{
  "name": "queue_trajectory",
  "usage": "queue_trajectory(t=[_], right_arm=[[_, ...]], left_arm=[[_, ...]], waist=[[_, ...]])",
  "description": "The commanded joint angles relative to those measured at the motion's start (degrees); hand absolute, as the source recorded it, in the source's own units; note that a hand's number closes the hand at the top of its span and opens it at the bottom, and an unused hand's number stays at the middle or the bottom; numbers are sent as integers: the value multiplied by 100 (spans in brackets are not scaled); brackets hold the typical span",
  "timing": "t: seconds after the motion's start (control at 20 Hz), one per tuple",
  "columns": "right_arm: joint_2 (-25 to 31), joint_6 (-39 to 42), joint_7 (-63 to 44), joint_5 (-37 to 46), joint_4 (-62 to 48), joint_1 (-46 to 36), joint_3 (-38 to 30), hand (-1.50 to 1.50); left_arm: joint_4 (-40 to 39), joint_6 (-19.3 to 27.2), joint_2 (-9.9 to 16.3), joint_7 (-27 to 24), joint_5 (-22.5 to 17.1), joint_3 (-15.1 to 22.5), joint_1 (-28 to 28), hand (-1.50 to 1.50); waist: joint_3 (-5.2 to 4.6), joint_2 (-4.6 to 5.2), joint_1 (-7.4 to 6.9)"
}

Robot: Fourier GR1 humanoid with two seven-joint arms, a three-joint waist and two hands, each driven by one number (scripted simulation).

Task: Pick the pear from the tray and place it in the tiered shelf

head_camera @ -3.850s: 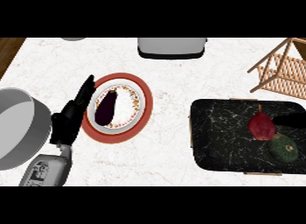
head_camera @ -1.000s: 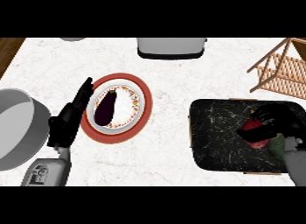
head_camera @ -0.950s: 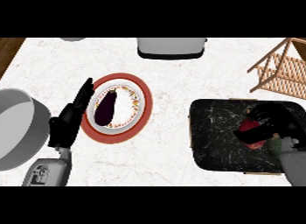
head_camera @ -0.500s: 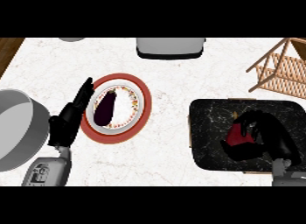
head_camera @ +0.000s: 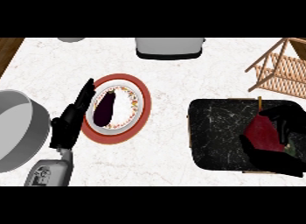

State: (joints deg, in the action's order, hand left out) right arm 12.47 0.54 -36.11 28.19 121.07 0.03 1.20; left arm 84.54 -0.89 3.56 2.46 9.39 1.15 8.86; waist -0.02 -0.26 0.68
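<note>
Head view shows the right hand [head_camera: 281, 144] over the right half of the dark tray [head_camera: 213, 131], which sits near the counter's [head_camera: 181, 74] right edge; its fingers and thumb are curled about a red, wedge-like fruit, the pear [head_camera: 264, 133], with the thumb below and to the left of it and the fingers across its right side; the pear seems to be still within the tray's outline, though already lifted off the tray floor. The step in hand, as I judge it, is the carry, already begun; the pear is gripped and lifted off the tray. The tiered shelf [head_camera: 288, 70], a slatted wooden frame, stands at the counter's far right corner, just beyond the tray's far edge; nothing lies between the two. The next move calls for a short travel away from the robot and slightly right, and a lowering onto one of the slatted tiers; the frame's posts and upper rail will need avoiding on the way in. The left hand [head_camera: 71, 122] rests open, fingers straight, beside the left rim of a red-rimmed plate [head_camera: 143, 100] carrying a dark aubergine [head_camera: 104, 109]; a large grey pot [head_camera: 10, 127] stands at the counter's left edge, and a grey appliance [head_camera: 168, 47] at the far edge.
</note>
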Motion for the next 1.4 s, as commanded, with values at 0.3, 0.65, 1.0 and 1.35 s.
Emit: queue_trajectory(t=[0.3,0.65,1.0,1.35], right_arm=[[935,613,-1861,3,1278,-1119,-1453,150],[1666,694,-2124,-50,886,-1899,-2422,150],[2226,674,-1890,-6,-372,-2642,-2692,150],[2519,262,-870,185,-1485,-2635,-2987,150]], left_arm=[[94,-199,92,69,-108,-22,-64,0],[228,-59,-3,168,62,100,-71,0],[175,-308,237,344,-189,-204,172,0],[-67,-324,207,-152,-220,-262,32,0]], waist=[[-4,14,-60],[-2,13,-76],[-1,22,-99],[0,29,-86]])
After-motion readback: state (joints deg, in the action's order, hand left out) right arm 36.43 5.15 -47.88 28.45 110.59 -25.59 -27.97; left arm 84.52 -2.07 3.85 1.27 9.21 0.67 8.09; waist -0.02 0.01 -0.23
